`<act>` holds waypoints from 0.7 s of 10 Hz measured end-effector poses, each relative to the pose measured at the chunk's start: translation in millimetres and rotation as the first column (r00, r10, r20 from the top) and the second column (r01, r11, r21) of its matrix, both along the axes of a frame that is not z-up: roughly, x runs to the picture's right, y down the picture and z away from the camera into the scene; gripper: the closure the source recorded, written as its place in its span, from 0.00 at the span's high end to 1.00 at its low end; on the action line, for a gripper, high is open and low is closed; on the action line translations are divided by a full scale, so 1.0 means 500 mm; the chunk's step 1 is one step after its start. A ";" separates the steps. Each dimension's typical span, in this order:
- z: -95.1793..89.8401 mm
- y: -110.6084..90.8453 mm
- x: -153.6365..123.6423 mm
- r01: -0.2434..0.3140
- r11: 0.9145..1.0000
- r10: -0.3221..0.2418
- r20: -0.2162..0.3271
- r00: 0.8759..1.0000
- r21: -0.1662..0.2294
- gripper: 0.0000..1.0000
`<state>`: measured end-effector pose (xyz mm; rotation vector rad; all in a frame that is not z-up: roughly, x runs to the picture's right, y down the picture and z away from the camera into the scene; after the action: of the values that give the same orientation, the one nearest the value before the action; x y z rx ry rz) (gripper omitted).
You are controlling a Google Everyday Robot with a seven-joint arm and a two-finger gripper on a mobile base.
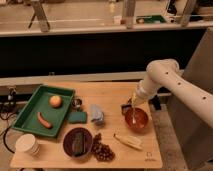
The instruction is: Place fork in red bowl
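The red bowl (141, 126) stands on the right part of the wooden table (115, 92). My gripper (134, 102) hangs just above the bowl's back rim at the end of the white arm (165, 80), which reaches in from the right. It is shut on the fork (134, 113), a thin pale strip pointing straight down from the fingers. The fork's lower end reaches inside the bowl; I cannot tell whether it touches the bottom.
A black-handled tool (126, 107) lies just left of the bowl and a cream-yellow oblong (127, 142) in front of it. A plum bowl (77, 142), grapes (102, 150), grey cloth (96, 114), green sponge (77, 117), green tray (31, 114) and white cup (27, 145) fill the left.
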<state>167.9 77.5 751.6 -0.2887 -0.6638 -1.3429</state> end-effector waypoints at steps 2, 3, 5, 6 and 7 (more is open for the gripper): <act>-0.003 0.007 0.003 0.001 1.000 -0.001 0.007 1.000 -0.004 0.00; -0.005 0.011 0.007 0.003 1.000 -0.003 0.008 1.000 -0.006 0.00; -0.008 0.024 0.015 0.002 1.000 -0.002 0.011 1.000 -0.016 0.00; -0.011 0.030 0.019 0.001 1.000 -0.001 0.012 1.000 -0.018 0.00; -0.011 0.033 0.023 0.001 1.000 -0.001 0.012 1.000 -0.019 0.00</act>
<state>179.5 94.0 746.3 -0.2964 -0.6870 -1.3408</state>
